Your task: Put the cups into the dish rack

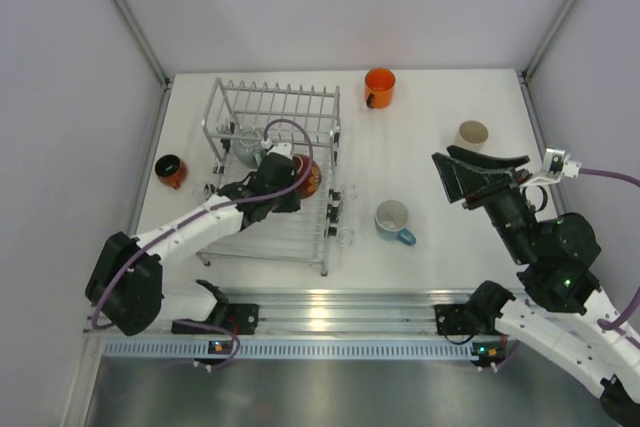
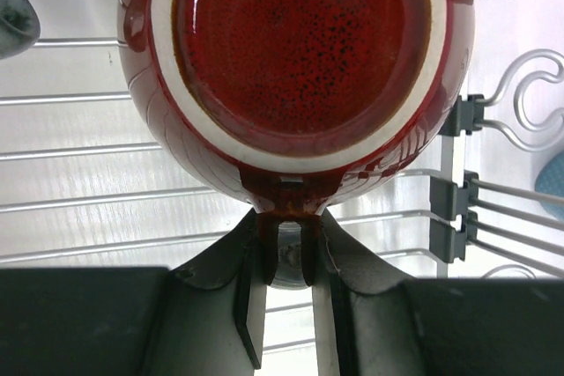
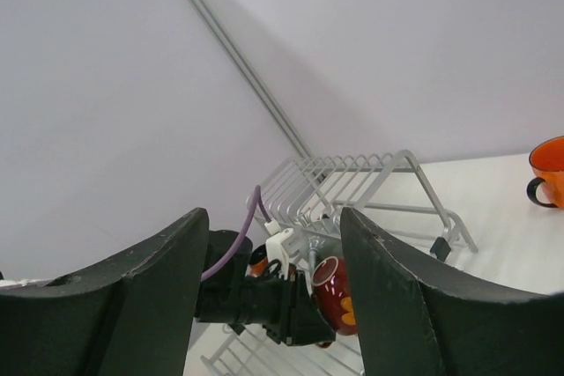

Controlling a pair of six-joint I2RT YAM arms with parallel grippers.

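Worktop (image 1: pixel 430 97) carries the dish rack (image 1: pixel 262 112) under the left pincer (image 1: pixel 298 181), dark red-orange mug (image 1: pixel 170 170) to its left. Grey-beige mug (image 1: pixel 472 134) just beyond the right pincer (image 1: pixel 455 173), light blue mug (image 1: pixel 392 220) between both pincers, orange mug (image 1: pixel 380 87) farther back.

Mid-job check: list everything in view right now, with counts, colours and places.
rack: one, silver-white wire, table's left half
red mug: one, held over rack
orange mug: one, far edge, right of rack
beige mug: one, far right
blue mug: one, light blue, right of rack
dark mug: one, red-orange, left of rack
grey object: one, inside rack, unidentifiable
table: one, white
left fingers: shut on red mug's handle
right fingers: open, empty
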